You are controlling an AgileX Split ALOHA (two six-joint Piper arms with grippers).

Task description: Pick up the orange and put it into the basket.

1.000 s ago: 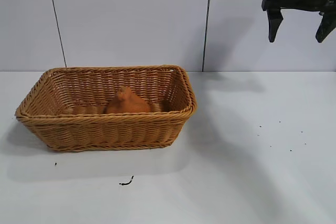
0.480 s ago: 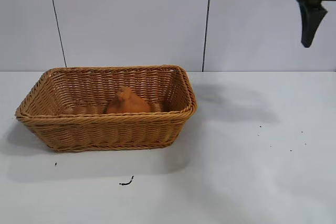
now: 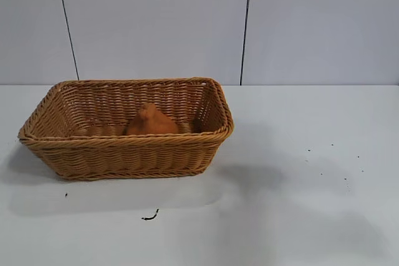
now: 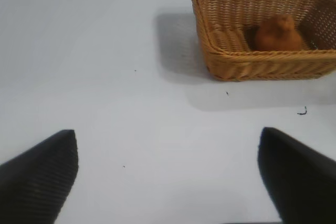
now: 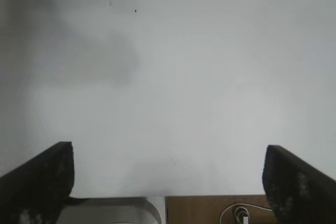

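The orange-brown object with a raised bump lies inside the wicker basket [image 3: 128,154] at the left of the table. It also shows in the left wrist view [image 4: 279,33], inside the basket [image 4: 247,64]. My left gripper [image 4: 168,174] is open and empty, well away from the basket over bare table. My right gripper [image 5: 168,179] is open and empty over bare table near the table's edge. Neither gripper shows in the exterior view.
A small dark scrap [image 3: 149,217] lies on the table in front of the basket. Small dark specks [image 3: 333,165] dot the table at the right. The right wrist view shows the table edge with a wooden surface and a cable [image 5: 239,213] beyond it.
My right gripper, open at the upper right of the exterior view, has moved right and out of that view. The orange-brown object and basket have not moved.
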